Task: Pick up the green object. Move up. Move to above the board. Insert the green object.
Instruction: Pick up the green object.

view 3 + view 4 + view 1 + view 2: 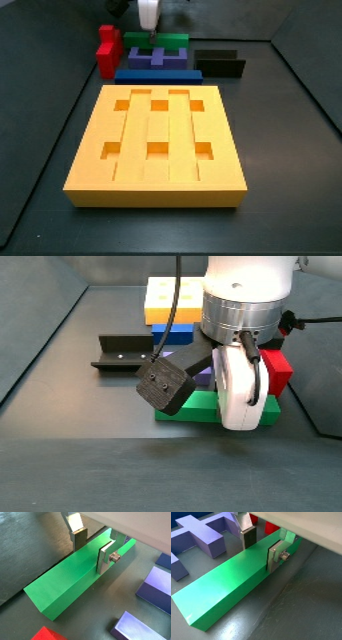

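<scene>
The green object (63, 582) is a long bar lying on the dark floor, seen in both wrist views (224, 592). My gripper (92, 549) straddles it near its middle. One silver finger (79, 539) presses its far side and the other finger (107, 557) presses its near side, so the gripper (262, 548) is shut on it. In a side view the green object (201, 406) shows under the white hand, still down on the floor. The yellow-orange board (154, 195) with square holes lies apart from it.
A blue bar (158, 74), a purple block (160, 57) and a red block (106, 50) crowd around the green object (167, 40). The dark fixture (127, 351) stands beside them. Purple pieces (198, 537) lie close to the gripper.
</scene>
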